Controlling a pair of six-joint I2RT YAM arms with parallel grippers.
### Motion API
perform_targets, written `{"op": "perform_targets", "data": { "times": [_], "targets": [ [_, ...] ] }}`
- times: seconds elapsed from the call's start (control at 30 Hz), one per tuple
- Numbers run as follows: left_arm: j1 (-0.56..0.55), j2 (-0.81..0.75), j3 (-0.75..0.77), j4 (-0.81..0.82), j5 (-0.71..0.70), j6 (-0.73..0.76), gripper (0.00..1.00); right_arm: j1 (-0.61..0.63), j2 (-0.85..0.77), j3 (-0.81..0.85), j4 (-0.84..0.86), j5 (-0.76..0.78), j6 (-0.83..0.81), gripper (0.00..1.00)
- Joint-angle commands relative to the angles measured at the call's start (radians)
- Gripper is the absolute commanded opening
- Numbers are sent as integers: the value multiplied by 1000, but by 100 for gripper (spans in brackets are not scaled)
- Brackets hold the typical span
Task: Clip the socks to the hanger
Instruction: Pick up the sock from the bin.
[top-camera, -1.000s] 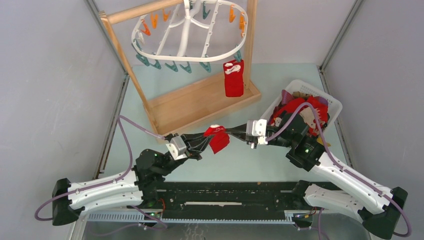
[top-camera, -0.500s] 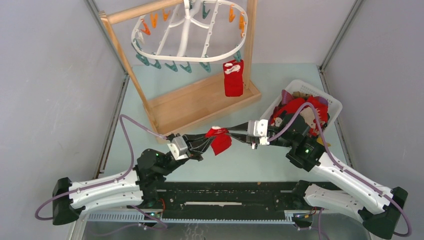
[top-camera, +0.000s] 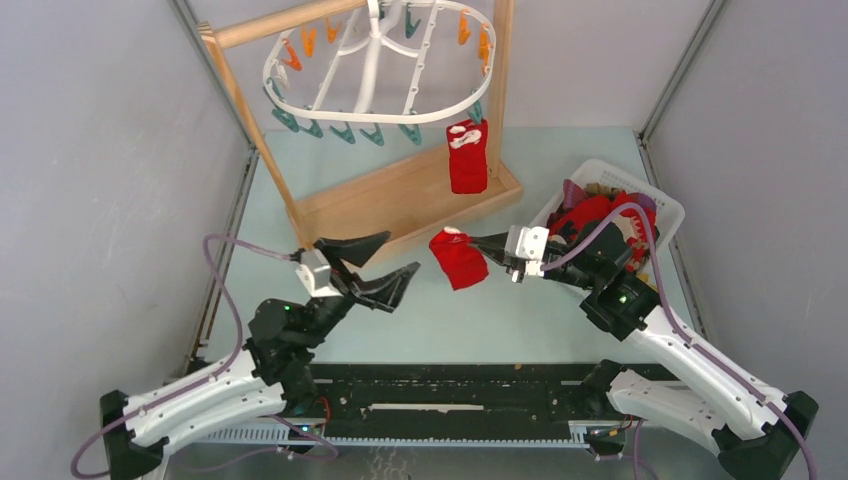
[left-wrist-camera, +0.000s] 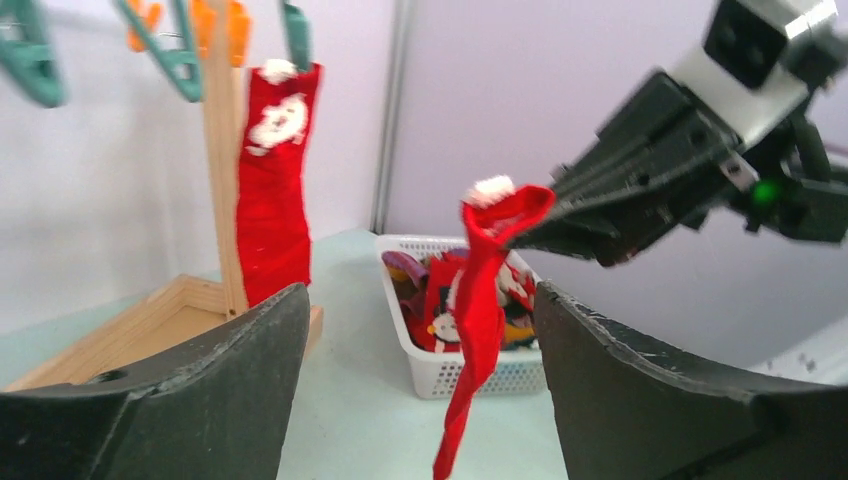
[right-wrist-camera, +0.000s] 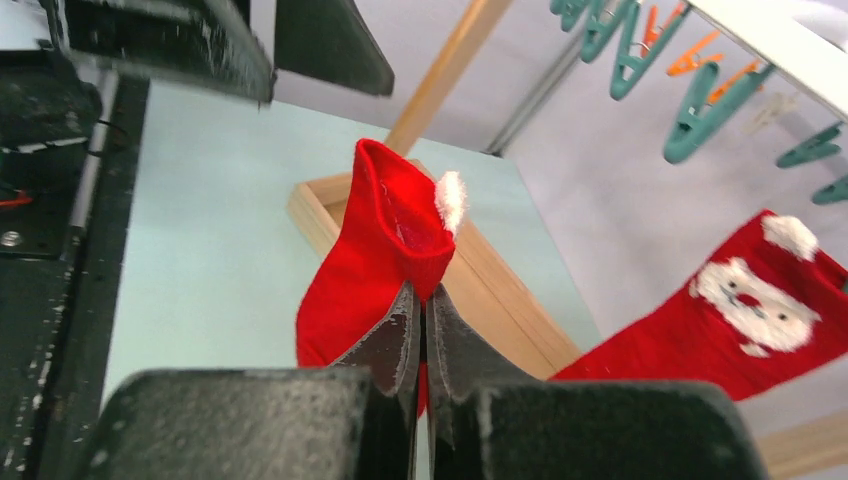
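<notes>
Clamped on the cuff of the small red fabric sock (top-camera: 458, 262), the right gripper (top-camera: 479, 244) should hold it out for the left gripper to take, while the left gripper (top-camera: 401, 253) gapes.

Top view looks down from behind; the wrist views face each other closely, sharing the pinched red sock (left-wrist-camera: 478, 290).
</notes>
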Motion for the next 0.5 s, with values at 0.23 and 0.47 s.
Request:
{"op": "perform_targets", "data": {
  "times": [0.23, 0.47],
  "targets": [
    [291, 114, 284, -339, 250, -425, 66, -47, -11, -5, -57, -19, -239, 5],
    [310, 183, 380, -464, 476, -385, 60, -41, -4, -5, -85, -78, -323, 6]
  ]
}}
